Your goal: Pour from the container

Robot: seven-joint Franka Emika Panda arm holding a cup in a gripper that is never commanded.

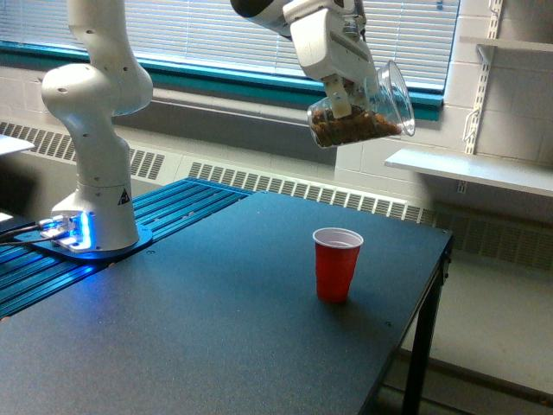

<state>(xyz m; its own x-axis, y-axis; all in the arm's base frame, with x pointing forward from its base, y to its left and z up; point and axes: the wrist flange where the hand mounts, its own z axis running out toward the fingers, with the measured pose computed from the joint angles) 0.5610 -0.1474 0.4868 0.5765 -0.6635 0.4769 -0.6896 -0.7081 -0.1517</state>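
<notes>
Tool (341,97) grips tilted clear container (367,117) above red cup (336,264); no legible writing.

Daylight enters through the white slatted window blinds (259,35), giving bright, even illumination; the dark matte table (216,328) shows a pale sheen and only soft shadows; blue glow at the white robot arm base (82,229); overall slightly soft focus

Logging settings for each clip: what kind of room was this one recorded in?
Probably a lab or workshop room in an institutional building. The robot arm's base is bolted to a blue slotted platform beside a dark work table, painted cinder-block walls carry bracket shelving, and a long baseboard heater runs under blinds-covered windows.
</notes>
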